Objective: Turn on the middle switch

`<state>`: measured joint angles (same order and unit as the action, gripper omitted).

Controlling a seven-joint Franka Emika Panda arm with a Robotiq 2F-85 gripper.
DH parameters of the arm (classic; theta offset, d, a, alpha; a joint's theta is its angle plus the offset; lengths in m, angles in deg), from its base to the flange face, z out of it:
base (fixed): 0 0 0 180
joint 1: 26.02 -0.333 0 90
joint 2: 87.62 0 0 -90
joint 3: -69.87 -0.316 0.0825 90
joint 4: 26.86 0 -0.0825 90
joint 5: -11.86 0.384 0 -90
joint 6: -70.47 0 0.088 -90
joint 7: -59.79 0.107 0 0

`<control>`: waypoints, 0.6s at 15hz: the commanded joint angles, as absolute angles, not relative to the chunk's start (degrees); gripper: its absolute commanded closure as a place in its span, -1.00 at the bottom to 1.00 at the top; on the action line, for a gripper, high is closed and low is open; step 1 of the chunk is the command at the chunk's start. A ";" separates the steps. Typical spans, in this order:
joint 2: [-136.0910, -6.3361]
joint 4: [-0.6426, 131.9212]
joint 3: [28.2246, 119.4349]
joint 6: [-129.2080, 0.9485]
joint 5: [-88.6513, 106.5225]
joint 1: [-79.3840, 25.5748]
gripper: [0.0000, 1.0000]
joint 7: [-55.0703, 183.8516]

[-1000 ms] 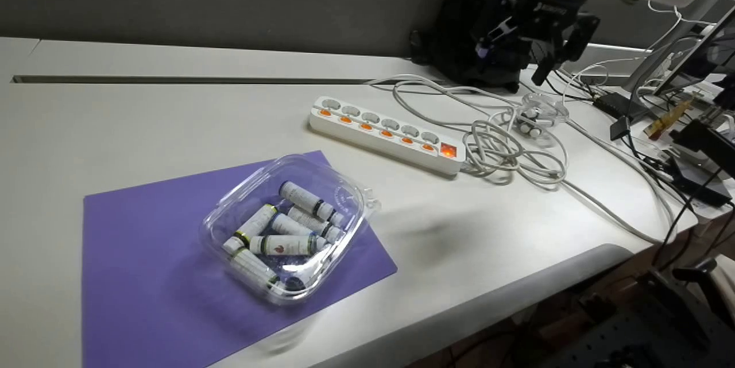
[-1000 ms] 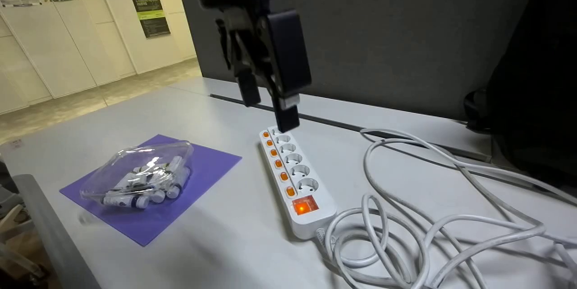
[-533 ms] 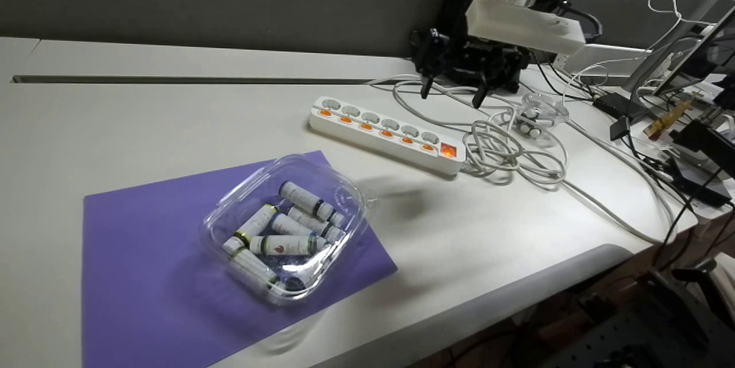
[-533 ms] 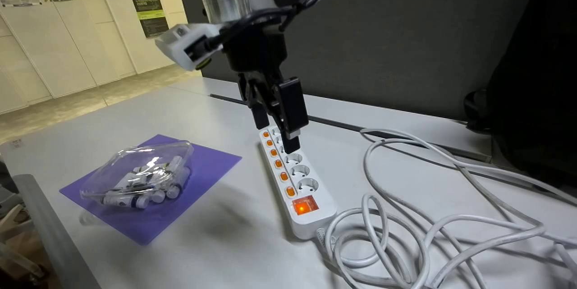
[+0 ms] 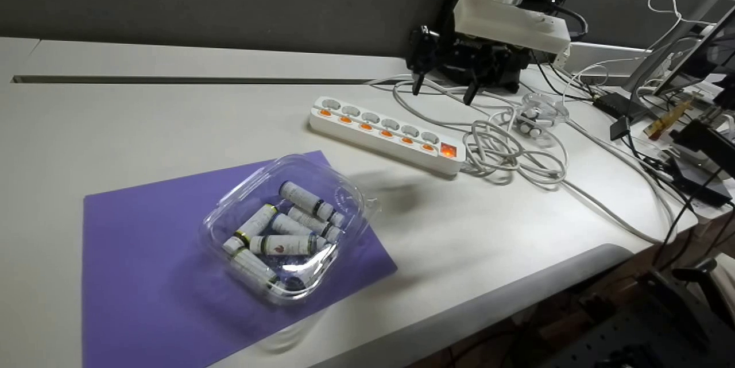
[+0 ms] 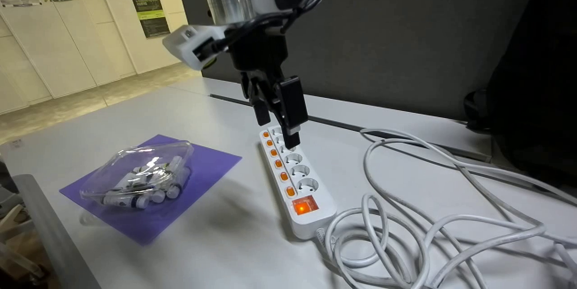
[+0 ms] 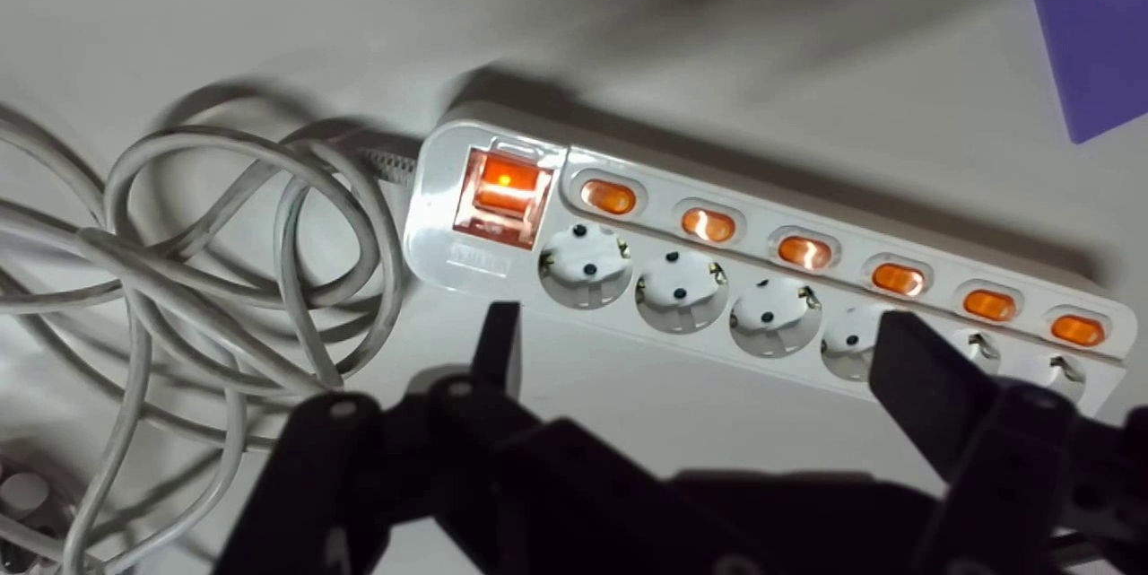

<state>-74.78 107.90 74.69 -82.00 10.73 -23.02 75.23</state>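
Black gripper [image 7: 696,324] spread near a white power strip [image 7: 758,239]

My two fingers [image 7: 496,351] stand wide apart, pointing down, above the white table [image 5: 172,132]. In the wrist view one overlaps the strip's round sockets [image 7: 773,319]. Beside these runs a row of six small orange switches [image 7: 809,253]; with six, I cannot tell which counts as the middle one. At the strip's end, a larger red-orange switch [image 7: 504,182] glows, and a pale cable [image 7: 193,137] leaves there in loose loops. Farther out, both exterior views show a purple sheet [image 5: 132,276] bearing a clear plastic container [image 6: 126,162] of small white bottles [image 5: 287,244].
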 commanded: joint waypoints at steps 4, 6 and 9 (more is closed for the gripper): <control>-70.96 104.43 73.98 -82.65 13.84 -23.75 -0.70 73.37; -69.20 102.67 73.85 -82.19 13.93 -24.23 -0.37 73.32; -65.59 99.16 74.15 -81.58 13.39 -25.09 0.11 73.78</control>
